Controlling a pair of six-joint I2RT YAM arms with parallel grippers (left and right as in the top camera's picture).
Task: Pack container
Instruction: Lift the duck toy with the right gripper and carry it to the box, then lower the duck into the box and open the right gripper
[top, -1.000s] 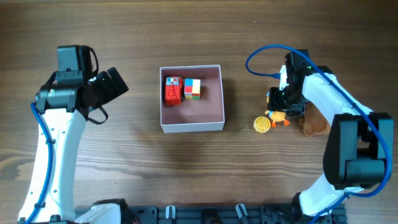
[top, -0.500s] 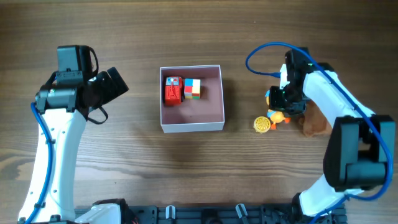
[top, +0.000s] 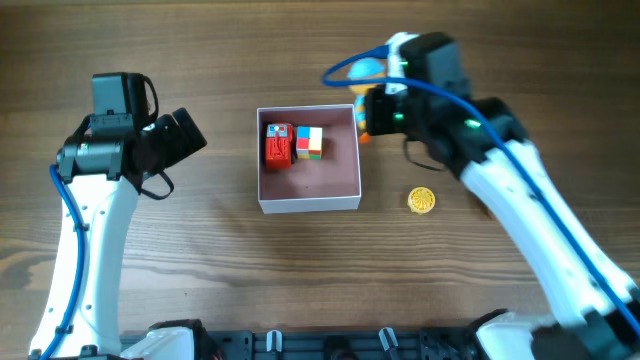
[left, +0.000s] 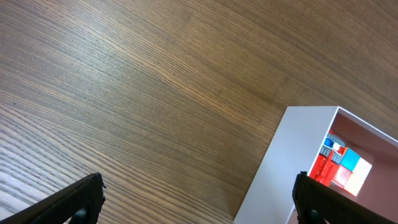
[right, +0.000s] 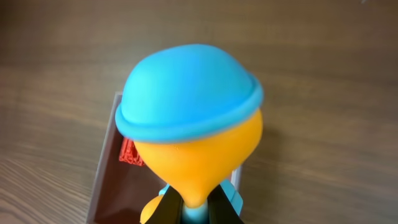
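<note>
Soft, even light falls from above on the bench (top: 200, 300), leaving only faint, soft-edged shadows. Seen from overhead, the right arm (top: 520, 200) is smeared with motion blur. The left wrist view is crisp, with a pale sheen on the wood at lower left. Close to the right wrist camera, the blue-capped toy (right: 189, 106) looks slightly soft, and the wood behind it is blurred and dimmer.

- The container (top: 309, 204) sits on the table (top: 200, 40), between the two arms.
- A block toy (top: 278, 145) lies in the container's far left part, with a cube (top: 310, 142) just beside it on the right.
- A round token (top: 422, 200) lies on the table, right of the container's near corner.
- A duck figure (right: 189, 118), in the right gripper (right: 194, 210), seems to hang over the container's far right corner.
- The left gripper (top: 190, 135) is left of the container, apart from it.
</note>
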